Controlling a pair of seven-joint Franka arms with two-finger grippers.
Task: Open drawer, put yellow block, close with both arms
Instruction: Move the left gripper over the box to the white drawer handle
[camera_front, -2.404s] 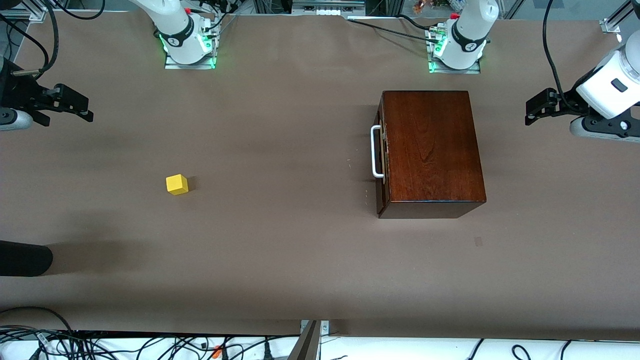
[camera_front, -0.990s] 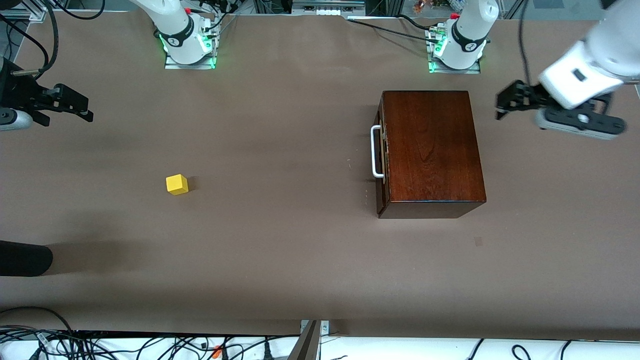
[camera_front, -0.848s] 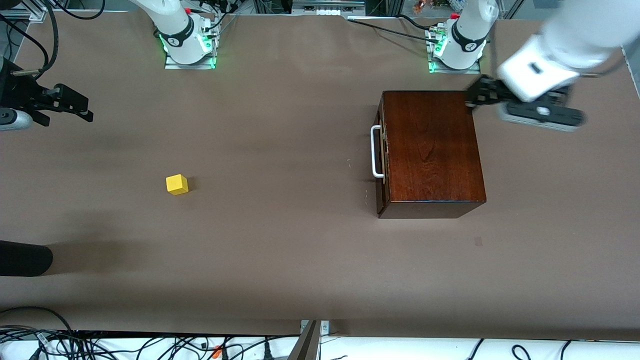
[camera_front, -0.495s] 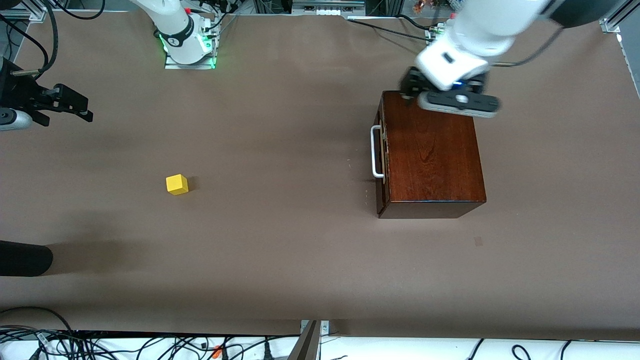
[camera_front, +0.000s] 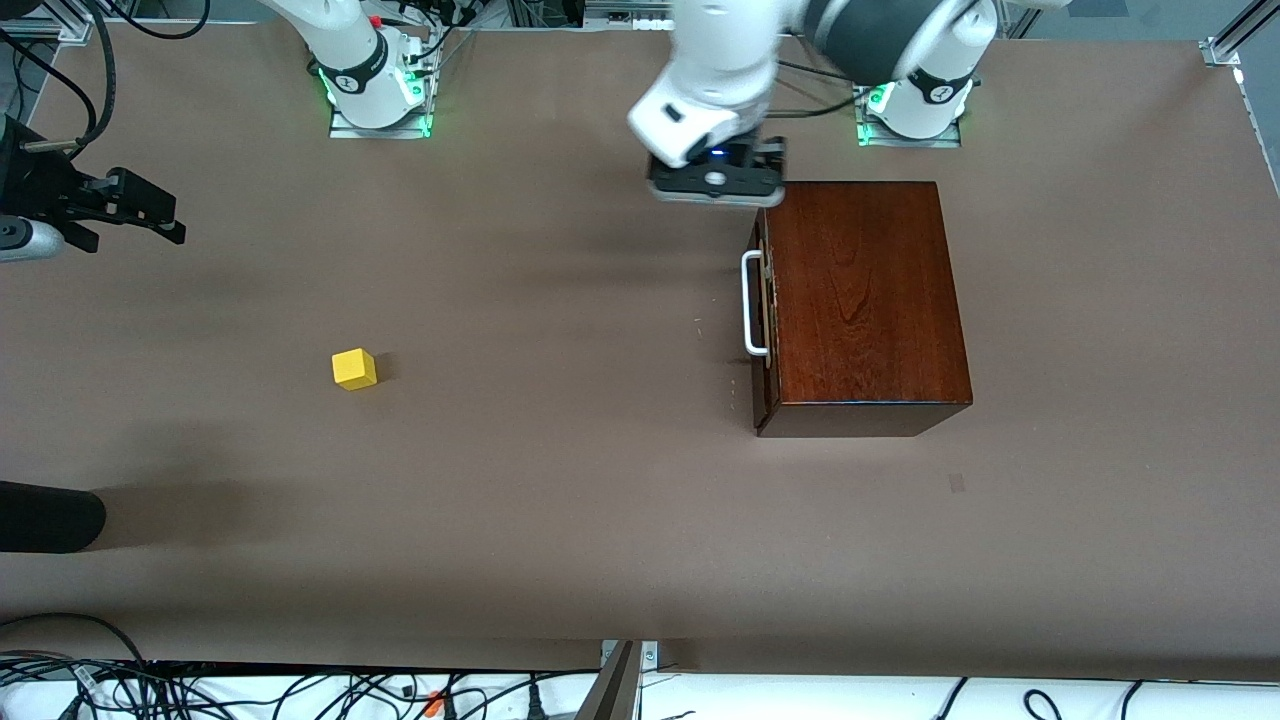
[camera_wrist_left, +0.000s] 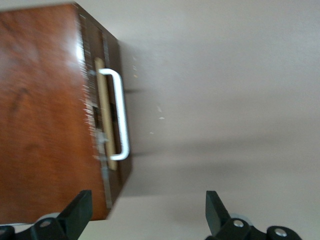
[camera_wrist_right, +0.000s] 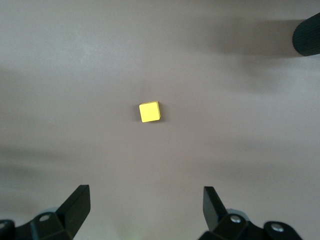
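Hovering beside the box's handle end, left gripper (camera_front: 716, 180) has fingers (camera_wrist_left: 77, 210) spread wide, empty. Drawer (camera_front: 764, 305) shut; its handle (camera_front: 750, 303) is thin, so misalignment risks a slip. Right gripper (camera_front: 150, 212) waits, open, empty; yellow block (camera_front: 354, 368) sits on tabletop (camera_front: 560, 480), well apart.

Left arm's black two-finger pincer (camera_front: 716, 184) up in air, fingers (camera_wrist_left: 77, 212) spread wide. Right arm's black two-finger pincer (camera_front: 135, 210) waits, raised, fingers (camera_wrist_right: 76, 207) spread.
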